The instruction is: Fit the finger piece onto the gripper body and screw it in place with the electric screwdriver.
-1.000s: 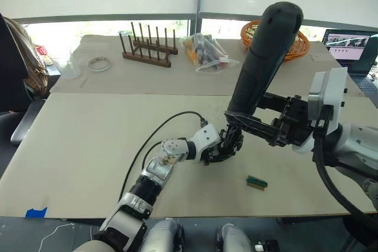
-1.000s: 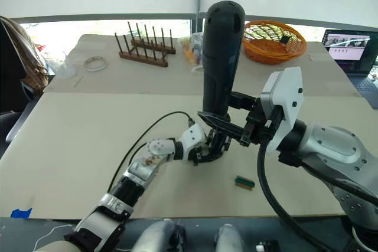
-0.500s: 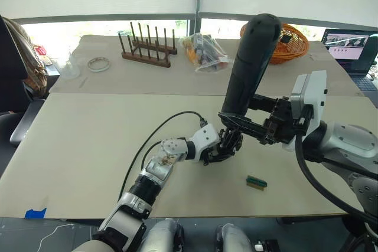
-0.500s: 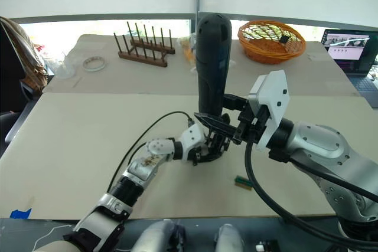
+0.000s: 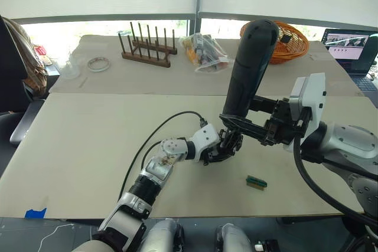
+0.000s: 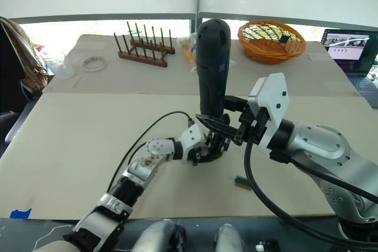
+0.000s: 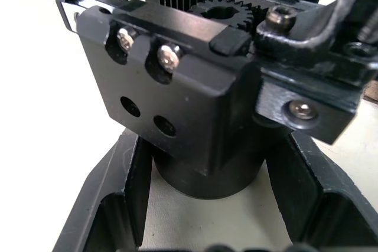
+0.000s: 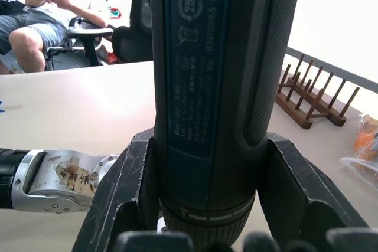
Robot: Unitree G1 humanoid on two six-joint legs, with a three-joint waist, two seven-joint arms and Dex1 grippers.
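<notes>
Left tool (image 5: 227, 147) pinches gripper body (image 7: 195, 104) by its round base: rigid, compact. Right tool (image 8: 204, 228) clamps electric screwdriver (image 6: 212, 69) low; top-heavy, likely tips.

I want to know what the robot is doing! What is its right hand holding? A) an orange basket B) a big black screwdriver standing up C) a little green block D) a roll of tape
B: the right hand is clamped around the tall black electric screwdriver, which stands upright over the gripper body that the left hand holds on the table.
</notes>
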